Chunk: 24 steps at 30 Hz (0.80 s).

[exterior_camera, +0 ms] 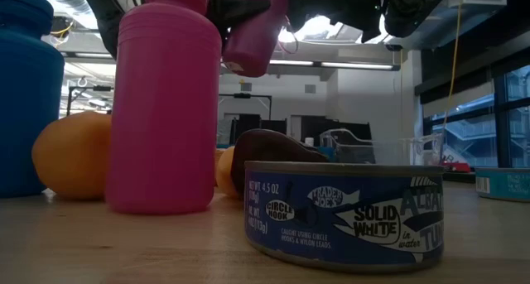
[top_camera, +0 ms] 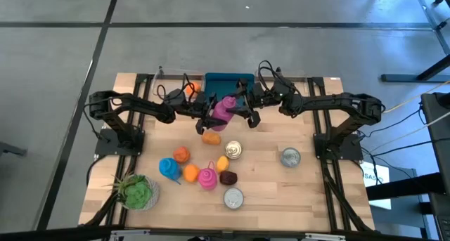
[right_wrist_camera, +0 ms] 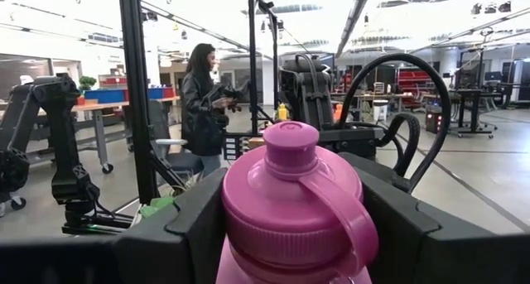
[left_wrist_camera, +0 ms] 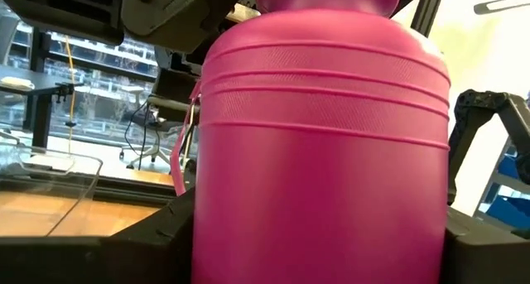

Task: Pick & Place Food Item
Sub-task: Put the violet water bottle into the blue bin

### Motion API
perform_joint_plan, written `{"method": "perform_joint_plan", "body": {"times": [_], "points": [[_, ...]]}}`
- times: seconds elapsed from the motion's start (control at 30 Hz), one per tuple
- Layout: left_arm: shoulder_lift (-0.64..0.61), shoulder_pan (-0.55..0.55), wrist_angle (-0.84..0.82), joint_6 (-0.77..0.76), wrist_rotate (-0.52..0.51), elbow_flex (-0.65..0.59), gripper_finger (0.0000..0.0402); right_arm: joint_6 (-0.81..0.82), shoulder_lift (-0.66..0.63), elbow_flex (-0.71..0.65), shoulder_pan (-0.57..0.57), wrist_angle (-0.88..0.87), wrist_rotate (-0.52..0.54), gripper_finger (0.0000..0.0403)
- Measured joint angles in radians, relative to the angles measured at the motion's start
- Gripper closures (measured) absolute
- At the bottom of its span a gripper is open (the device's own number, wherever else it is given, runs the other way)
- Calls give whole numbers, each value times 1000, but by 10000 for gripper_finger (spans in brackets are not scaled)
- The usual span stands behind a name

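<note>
A magenta bottle (top_camera: 223,109) with a looped lid hangs above the table's far middle, between my two grippers. My left gripper (top_camera: 211,118) comes from the table's left and is opening around its body, which fills the left wrist view (left_wrist_camera: 323,151). My right gripper (top_camera: 246,107) comes from the right, its fingers on either side of the bottle's lid end (right_wrist_camera: 290,201). In the low view the bottle (exterior_camera: 257,31) hangs tilted, high over the table. My left gripper has the bottle's ribbed body (left_wrist_camera: 207,234) between its two fingers, which come about level from the table's left. The bottle is lifted clear of the table. My right gripper has the bottle's lid end (right_wrist_camera: 240,226) between its two fingers (right_wrist_camera: 195,226), coming about level from the table's right. Whether the pads press on the lid or on the shoulder below it is hidden by the lid.
A teal box (top_camera: 228,83) lies behind the bottle. Nearer stand a second pink bottle (top_camera: 207,178), a blue bottle (top_camera: 169,168), oranges (top_camera: 181,154), a dark item (top_camera: 228,177) and cans (top_camera: 233,197) (top_camera: 290,157) (top_camera: 233,150). A potted plant (top_camera: 137,192) is near left.
</note>
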Motion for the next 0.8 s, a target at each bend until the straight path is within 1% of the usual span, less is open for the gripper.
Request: {"method": "perform_joint_plan", "body": {"times": [0.23,0.33,0.43,0.6,0.8], "points": [[0,1,-12,-36,-4,0,85,0,0,0,0,0,0,189],[-3,2,-15,-37,-6,0,72,-2,0,0,-6,0,-2,189],[-16,3,-20,-27,-6,0,69,-4,0,1,-12,5,-3,189],[-57,12,-38,-4,30,-2,68,1,-1,2,-17,12,-21,189],[-81,15,-95,7,40,-2,68,3,-1,2,-18,4,-21,189]]}}
